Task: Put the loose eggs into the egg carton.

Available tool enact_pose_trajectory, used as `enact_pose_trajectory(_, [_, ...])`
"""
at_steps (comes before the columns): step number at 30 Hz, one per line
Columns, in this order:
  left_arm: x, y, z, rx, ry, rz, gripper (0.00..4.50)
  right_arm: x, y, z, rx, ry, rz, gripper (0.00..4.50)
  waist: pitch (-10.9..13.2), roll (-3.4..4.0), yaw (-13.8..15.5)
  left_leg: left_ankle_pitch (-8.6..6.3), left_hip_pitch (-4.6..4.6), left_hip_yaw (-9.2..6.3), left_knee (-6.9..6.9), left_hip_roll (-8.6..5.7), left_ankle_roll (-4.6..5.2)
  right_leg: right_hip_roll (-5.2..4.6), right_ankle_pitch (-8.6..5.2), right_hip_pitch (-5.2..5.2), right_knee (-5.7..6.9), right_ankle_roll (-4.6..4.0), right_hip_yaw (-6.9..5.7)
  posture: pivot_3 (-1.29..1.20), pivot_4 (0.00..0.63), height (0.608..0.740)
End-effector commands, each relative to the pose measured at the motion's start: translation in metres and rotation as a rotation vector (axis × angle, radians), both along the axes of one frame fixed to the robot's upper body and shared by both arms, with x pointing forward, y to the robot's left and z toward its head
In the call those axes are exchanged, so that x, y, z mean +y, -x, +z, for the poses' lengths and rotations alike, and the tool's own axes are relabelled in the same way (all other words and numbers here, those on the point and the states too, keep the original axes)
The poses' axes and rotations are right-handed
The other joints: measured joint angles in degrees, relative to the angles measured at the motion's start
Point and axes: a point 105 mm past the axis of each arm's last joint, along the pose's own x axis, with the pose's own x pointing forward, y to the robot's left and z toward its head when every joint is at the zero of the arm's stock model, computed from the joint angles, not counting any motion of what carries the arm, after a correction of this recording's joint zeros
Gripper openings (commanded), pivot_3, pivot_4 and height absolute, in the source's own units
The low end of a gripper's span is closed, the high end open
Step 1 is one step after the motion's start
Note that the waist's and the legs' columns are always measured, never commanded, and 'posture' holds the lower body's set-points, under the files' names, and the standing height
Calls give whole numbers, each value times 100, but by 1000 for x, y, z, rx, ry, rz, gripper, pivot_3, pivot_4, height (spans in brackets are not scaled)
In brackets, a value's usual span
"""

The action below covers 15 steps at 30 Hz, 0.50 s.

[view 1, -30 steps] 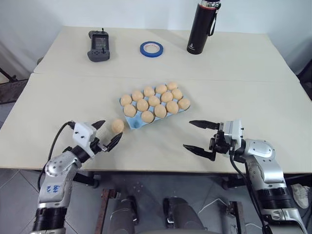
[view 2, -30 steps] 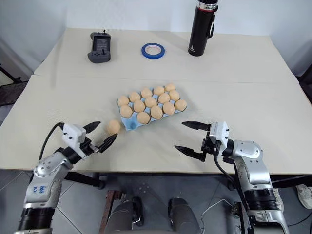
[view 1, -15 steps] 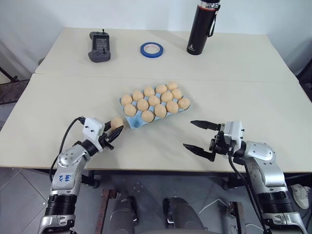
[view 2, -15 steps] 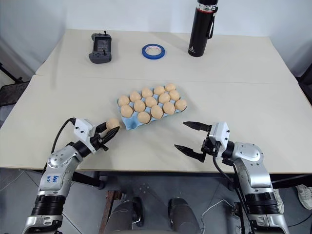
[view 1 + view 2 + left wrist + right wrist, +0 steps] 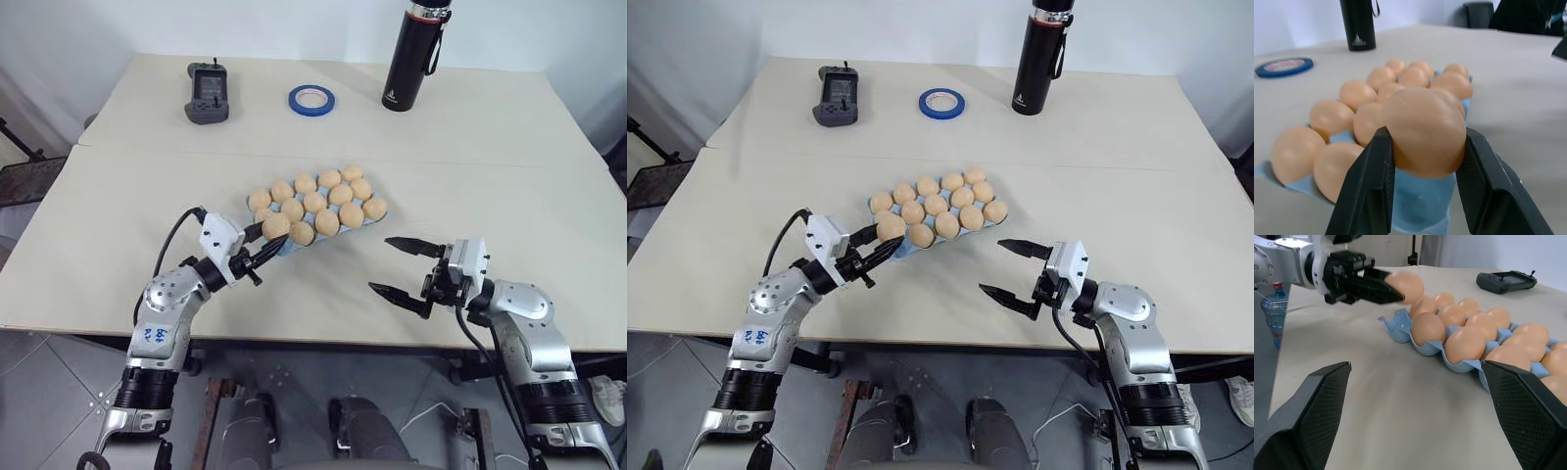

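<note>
Left gripper (image 5: 261,245) clamps an egg (image 5: 275,227) above the carton's (image 5: 909,249) near-left cup; lower, release. Right gripper (image 5: 402,265) wide, idle.

On the far half of the beige worktop (image 5: 118,235), a dark handheld controller (image 5: 207,92), a blue tape ring (image 5: 312,97) and a tall black flask (image 5: 412,55) stand in a loose row, well apart from one another.
</note>
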Motion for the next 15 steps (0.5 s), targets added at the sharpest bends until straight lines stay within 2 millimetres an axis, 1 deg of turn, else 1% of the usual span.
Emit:
enact_pose_trajectory(1, [-3,-3,8,-37,24,6,2370,1,1,8,-43,-21,-9,4500,0,0,12,0,-2,-1,0,0,0,0,0,-1,0,0,-1,0,150,740])
enact_pose_trajectory(4, [-1,-1,8,-55,16,30,3363,2,1,8,-44,-33,-16,4500,0,-1,14,0,-3,1,1,-1,1,-2,0,0,-1,0,0,0,150,740])
enact_pose_trajectory(5, [4,3,10,-65,19,37,3643,3,1,8,-44,-33,-16,4500,0,0,12,0,-3,1,1,-1,1,-2,0,0,-1,0,0,0,150,740])
enact_pose_trajectory(9, [27,23,14,-85,7,38,3643,2,2,5,-41,-28,-20,4500,0,0,-8,0,-2,2,-3,6,-1,4,0,-2,0,0,1,0,150,740])
enact_pose_trajectory(11, [38,34,11,-76,-19,35,3643,0,2,3,-37,-24,-25,4500,0,0,-7,0,-1,1,-3,10,-2,7,-1,-2,1,-3,-1,0,150,740])
enact_pose_trajectory(12, [48,40,7,-60,-46,42,3643,-2,1,2,-34,-21,-30,4500,0,0,-5,0,0,0,-3,10,-3,7,-2,-2,2,-3,-1,0,150,740])
enact_pose_trajectory(14, [61,50,2,-36,-87,47,3643,-5,0,1,-30,-17,-36,4500,0,0,-14,-2,0,1,-4,9,-4,3,-2,-1,1,-4,0,0,150,740])
enact_pose_trajectory(15, [65,53,1,-28,-102,47,3643,-6,0,1,-29,-15,-38,4500,0,0,-15,-2,0,2,-4,8,-4,1,-2,-1,1,-4,0,0,150,740])
